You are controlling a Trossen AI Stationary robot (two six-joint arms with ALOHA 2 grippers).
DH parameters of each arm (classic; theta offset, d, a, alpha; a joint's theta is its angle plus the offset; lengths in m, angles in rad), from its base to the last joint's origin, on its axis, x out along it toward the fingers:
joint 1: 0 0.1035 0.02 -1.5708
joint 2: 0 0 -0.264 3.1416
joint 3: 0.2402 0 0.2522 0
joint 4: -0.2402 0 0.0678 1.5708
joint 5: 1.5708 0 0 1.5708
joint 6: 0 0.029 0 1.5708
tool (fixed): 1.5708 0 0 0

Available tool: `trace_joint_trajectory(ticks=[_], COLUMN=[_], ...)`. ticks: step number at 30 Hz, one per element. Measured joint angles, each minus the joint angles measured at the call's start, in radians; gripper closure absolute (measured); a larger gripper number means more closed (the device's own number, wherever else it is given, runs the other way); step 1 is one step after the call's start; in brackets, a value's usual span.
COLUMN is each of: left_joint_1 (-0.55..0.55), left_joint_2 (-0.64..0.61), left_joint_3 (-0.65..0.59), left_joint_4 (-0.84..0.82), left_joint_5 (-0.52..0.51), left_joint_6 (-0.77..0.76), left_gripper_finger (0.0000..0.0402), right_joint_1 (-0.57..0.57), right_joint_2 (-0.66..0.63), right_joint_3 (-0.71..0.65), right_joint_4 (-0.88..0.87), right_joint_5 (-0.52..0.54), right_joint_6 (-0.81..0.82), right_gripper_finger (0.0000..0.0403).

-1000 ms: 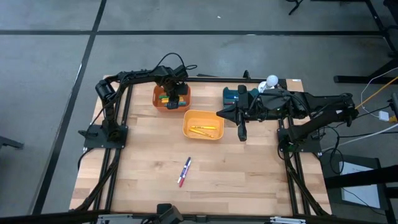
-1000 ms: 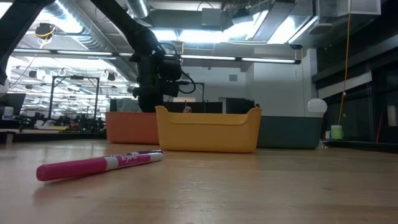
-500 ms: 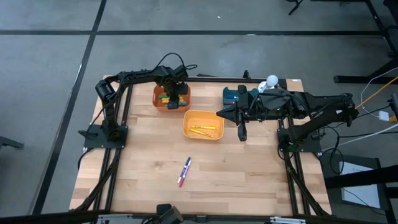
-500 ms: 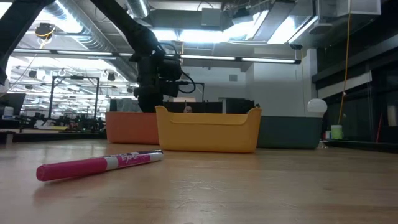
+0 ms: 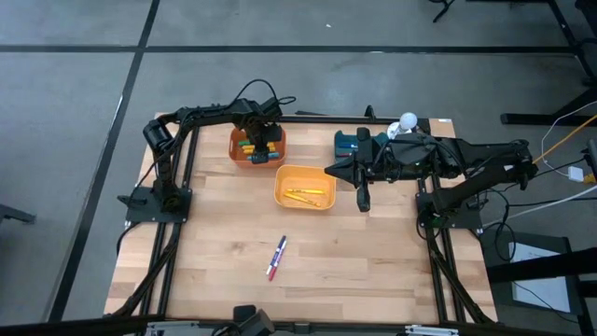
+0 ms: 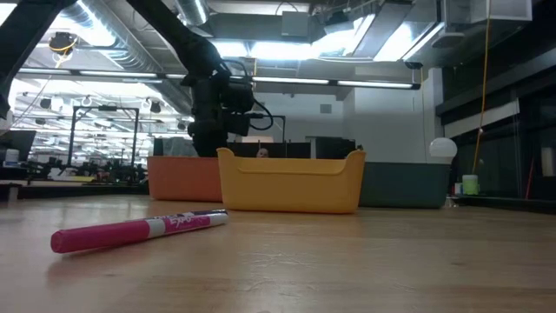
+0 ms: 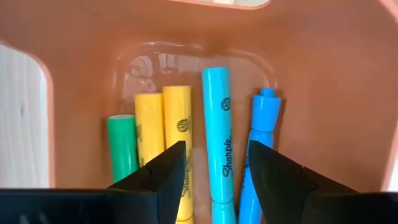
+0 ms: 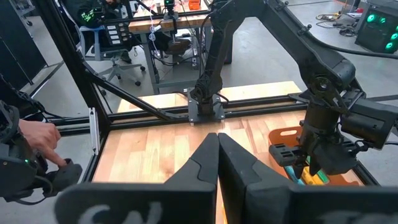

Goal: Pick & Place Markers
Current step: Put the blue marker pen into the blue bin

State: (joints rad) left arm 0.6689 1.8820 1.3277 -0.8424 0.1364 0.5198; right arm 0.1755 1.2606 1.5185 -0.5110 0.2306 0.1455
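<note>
My left gripper [image 7: 216,167] hangs open inside the orange bin [image 5: 256,147], pointing down. On the bin's floor lie several markers side by side: a green one [image 7: 122,146], two yellow ones [image 7: 163,124], a light-blue one [image 7: 217,137] and a darker blue one [image 7: 260,149]. The light-blue marker lies between my fingers, clear of both. Two more markers [image 5: 277,258] lie on the bare table toward its near edge; the low view shows the pink one [image 6: 130,231]. My right gripper [image 5: 329,172] is shut and held high, between the yellow and teal bins.
The yellow bin [image 5: 305,187] stands mid-table with yellow markers inside. The teal bin [image 5: 347,142] sits behind it, under my right arm. A person's hand [image 8: 38,134] shows beyond the table's near edge. Open wood lies around the two loose markers.
</note>
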Motion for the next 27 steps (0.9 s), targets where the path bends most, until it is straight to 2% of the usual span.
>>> trace_joint_trajectory(ticks=[3,6,17,27], left_joint_1=[0.0,0.0,0.0,0.0], left_joint_2=[0.0,0.0,0.0,-0.018], left_joint_3=[0.0,0.0,0.0,0.001], left_joint_4=[-0.003,-0.009,-0.043,-0.07], left_joint_5=[-0.02,-0.03,-0.052,-0.044], left_joint_6=[-0.007,-0.021,-0.032,-0.092], left_gripper_finger=[0.0237,0.0259,0.039,0.04], right_joint_1=[0.0,0.0,0.0,0.0], right_joint_2=[0.0,0.0,0.0,0.0], right_joint_3=[0.0,0.0,0.0,0.0], right_joint_4=[0.0,0.0,0.0,0.0], right_joint_5=[0.0,0.0,0.0,0.0], right_joint_6=[0.0,0.0,0.001,0.001], right_gripper_finger=[0.0398,0.0398,0.0398,0.0398])
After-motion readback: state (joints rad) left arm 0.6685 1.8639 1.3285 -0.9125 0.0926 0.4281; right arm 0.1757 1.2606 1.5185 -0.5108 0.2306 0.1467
